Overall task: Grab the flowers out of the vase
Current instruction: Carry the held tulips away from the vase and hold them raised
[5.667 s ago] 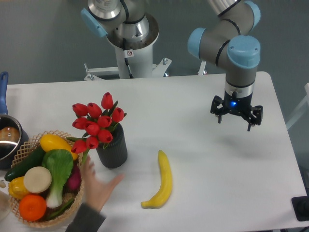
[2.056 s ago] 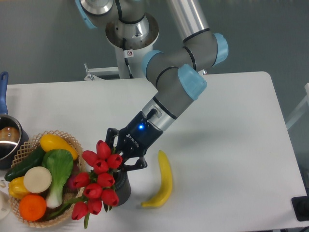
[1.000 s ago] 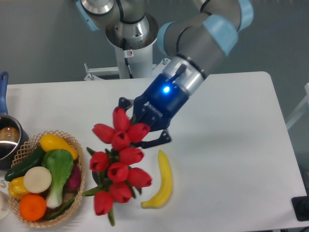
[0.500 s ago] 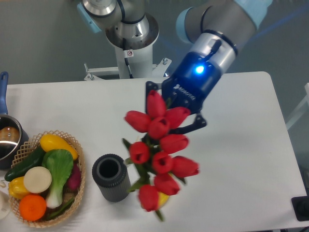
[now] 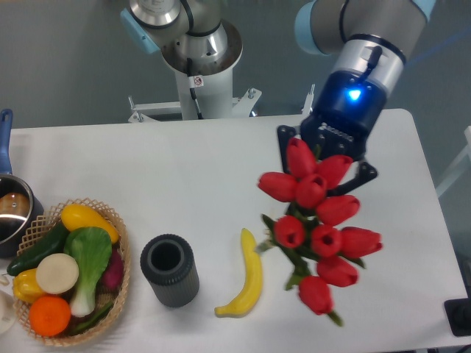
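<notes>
My gripper (image 5: 321, 166) is shut on the stems of the flowers (image 5: 316, 224), a bunch of red tulips with green leaves, held in the air over the right half of the table. The buds hide most of the fingers. The vase (image 5: 169, 270), a dark ribbed cylinder, stands upright near the front left of the table, and no stems show in its mouth. It is well to the left of the gripper.
A yellow banana (image 5: 246, 276) lies between the vase and the flowers. A wicker basket (image 5: 121, 271) of vegetables and fruit sits at the front left. A metal pot (image 5: 10, 213) with a blue handle is at the left edge. The robot base (image 5: 199, 66) stands behind the table.
The gripper lifted the flowers out of the vase and carried them up and to the right. The vase has moved toward the front of the table, with no flowers in it now. The hand seen earliest is gone.
</notes>
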Robot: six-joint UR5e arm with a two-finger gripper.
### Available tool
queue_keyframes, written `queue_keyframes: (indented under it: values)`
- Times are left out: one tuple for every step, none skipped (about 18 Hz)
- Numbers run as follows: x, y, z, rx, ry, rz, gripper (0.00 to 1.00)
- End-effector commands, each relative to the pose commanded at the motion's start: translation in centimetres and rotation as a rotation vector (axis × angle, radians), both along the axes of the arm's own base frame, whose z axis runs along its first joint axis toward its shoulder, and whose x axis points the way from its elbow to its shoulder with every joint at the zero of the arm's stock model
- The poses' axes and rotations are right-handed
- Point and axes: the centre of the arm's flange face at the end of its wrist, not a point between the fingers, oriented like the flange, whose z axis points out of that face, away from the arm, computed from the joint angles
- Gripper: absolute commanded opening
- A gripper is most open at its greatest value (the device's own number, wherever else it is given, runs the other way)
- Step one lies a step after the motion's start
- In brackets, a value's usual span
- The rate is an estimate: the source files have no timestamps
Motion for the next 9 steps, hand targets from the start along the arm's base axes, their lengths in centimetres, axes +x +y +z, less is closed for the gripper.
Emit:
queue_keyframes:
  values:
    - [-0.4, -0.3, -1.1, -0.060, 0.040, 0.029, 0.00]
    - [-0.7, -0.7, -2.3, -0.121, 0.080, 0.050, 0.00]
    - [-0.9, -1.0, -3.3, -0.164, 0.108, 0.058, 0.00]
    - [-0.9, -1.3, -4.2, -0.194, 0.120, 0.061, 0.00]
    - [-0.6, -1.6, -5.2, -0.223, 0.132, 0.055, 0.00]
    - [-0.1, -2.2, -6.1, -0.262, 0.159, 0.051, 0.00]
    - [0.1, -2.9, -7.1, -0.307, 0.179, 0.052, 0.00]
    - [0.3, -3.6, -8.4, -0.347, 0.186, 0.055, 0.00]
    - [0.6, -4.0, -9.2, -0.377, 0.190, 0.055, 0.00]
